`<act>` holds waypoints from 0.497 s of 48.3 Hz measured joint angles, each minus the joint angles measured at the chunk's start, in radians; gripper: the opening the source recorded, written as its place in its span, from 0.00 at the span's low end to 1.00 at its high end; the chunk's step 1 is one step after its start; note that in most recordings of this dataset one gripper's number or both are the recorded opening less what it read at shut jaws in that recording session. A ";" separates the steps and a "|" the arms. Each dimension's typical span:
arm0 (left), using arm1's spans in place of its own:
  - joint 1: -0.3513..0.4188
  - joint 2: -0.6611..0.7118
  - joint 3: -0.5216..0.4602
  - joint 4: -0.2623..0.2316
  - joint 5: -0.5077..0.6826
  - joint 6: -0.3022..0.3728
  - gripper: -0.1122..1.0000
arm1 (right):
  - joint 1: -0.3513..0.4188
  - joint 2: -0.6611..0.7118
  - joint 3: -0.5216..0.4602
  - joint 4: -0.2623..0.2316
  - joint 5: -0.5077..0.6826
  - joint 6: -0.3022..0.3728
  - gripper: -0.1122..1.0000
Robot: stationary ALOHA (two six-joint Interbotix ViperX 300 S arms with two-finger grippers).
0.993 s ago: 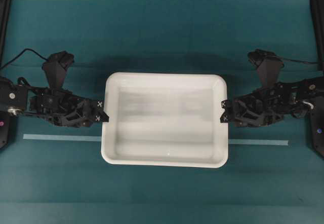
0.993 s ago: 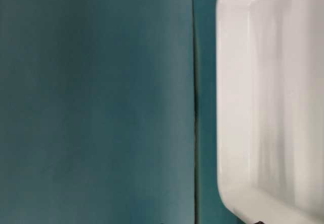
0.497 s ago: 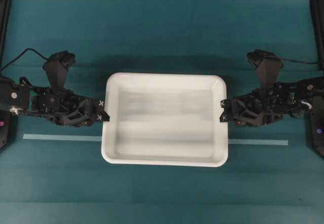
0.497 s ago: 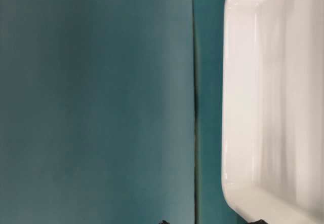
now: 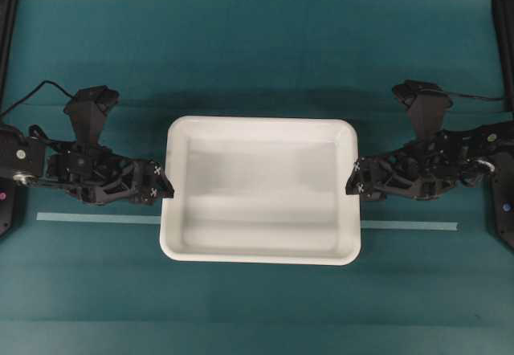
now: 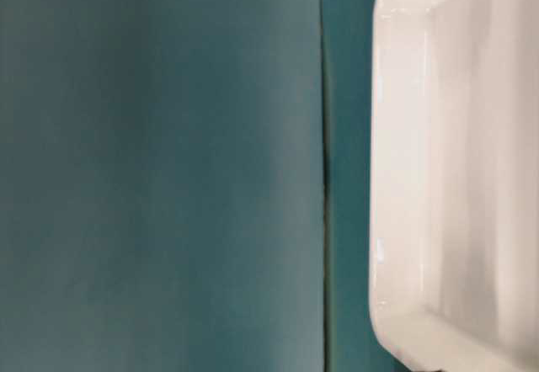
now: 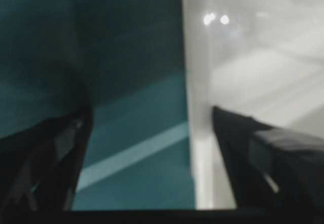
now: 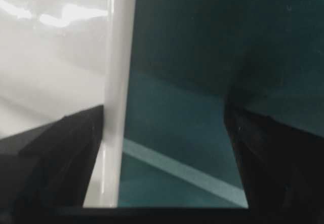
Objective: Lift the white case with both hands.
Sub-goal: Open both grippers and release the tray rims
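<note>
The white case [image 5: 261, 202] lies flat in the middle of the teal table, and its long rim fills the right of the table-level view [image 6: 455, 178]. My left gripper [image 5: 165, 188] stands open at the case's left short side. In the left wrist view its jaws [image 7: 151, 113] are spread wide, one over the table and one over the case's [image 7: 253, 57] inside, with the rim between them untouched. My right gripper [image 5: 350, 180] is open at the right short side. Its jaws [image 8: 164, 110] straddle the case's rim [image 8: 119, 82] the same way.
A thin pale tape strip [image 5: 96, 218] runs across the table and passes under the case, showing again on the right [image 5: 409, 226]. Black frame posts stand at the far left and right edges. A dark seam [image 6: 324, 178] runs along the mat beside the case.
Both grippers have opened off the case's rim. The case shifted slightly in the table-level view, then came to rest. The arms stay at its two short sides.
</note>
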 measured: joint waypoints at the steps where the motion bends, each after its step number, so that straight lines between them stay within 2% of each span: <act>1: 0.000 -0.009 0.002 0.000 0.000 0.002 0.95 | 0.000 -0.006 0.000 0.002 0.003 0.000 0.91; 12: 0.000 -0.135 0.002 0.000 0.009 0.049 0.95 | -0.032 -0.140 0.000 -0.015 0.020 -0.014 0.91; 24: 0.000 -0.281 -0.009 0.006 0.077 0.222 0.94 | -0.061 -0.339 0.000 -0.117 0.021 -0.094 0.91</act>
